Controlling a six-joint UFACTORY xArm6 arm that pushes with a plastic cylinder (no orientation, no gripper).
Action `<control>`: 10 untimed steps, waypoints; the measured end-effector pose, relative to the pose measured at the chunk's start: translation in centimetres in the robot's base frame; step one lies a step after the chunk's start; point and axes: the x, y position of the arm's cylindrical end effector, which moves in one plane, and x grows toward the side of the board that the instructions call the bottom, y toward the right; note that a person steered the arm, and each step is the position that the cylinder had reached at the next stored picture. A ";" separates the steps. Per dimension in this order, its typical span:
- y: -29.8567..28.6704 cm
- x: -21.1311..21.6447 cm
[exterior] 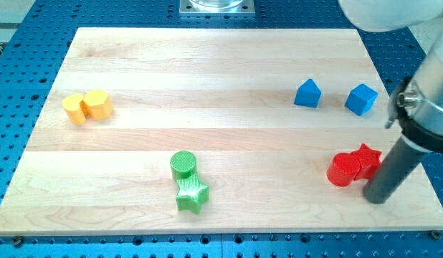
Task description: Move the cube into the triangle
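Observation:
A blue cube (361,99) lies near the board's right edge, toward the view's top. A blue triangle-shaped block (307,94) lies a short way to its left, apart from it. My tip (375,199) rests on the board at the lower right, well below the cube, just right of and below a red star (367,160) and a red cylinder (343,170). The tip seems close to or touching the red star's lower right side; I cannot tell which.
A green cylinder (183,164) and green star (192,193) sit together at the bottom middle. Two yellow blocks (87,107) sit together at the left. The wooden board (221,64) is ringed by a blue perforated table. The arm's body hangs over the right edge.

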 end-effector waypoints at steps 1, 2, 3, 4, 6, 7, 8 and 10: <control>-1.9 -2.6; -3.5 -4.5; 2.0 -4.0; 1.8 -5.1; 1.8 -10.0; 7.2 -14.2; 5.2 -16.9; -0.8 -18.1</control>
